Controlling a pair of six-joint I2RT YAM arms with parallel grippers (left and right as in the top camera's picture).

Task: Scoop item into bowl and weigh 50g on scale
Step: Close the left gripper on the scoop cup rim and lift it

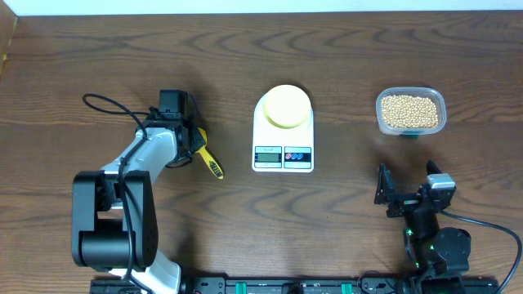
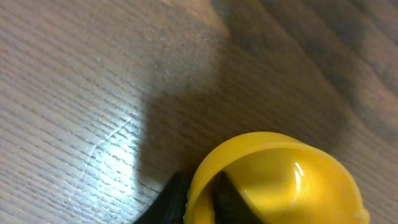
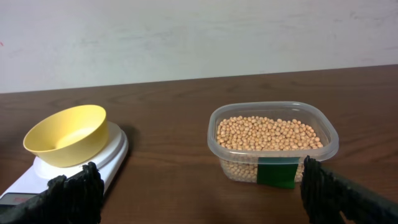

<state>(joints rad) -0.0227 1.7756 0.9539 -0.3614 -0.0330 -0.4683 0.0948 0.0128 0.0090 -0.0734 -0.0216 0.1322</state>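
Bright, soft shadows, left wrist view blurred

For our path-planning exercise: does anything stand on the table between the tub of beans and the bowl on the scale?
Nothing visible does. Only bare table lies between the tub of beans and the bowl, which sits empty on the scale.

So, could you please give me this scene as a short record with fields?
scale: white, central
bowl: on the scale, empty
beans: in the clear tub
scoop: yellow, on the table left of the scale
left gripper: fingers astride the scoop's rim, seemingly clamped
right gripper: open, near the tub, holding nothing
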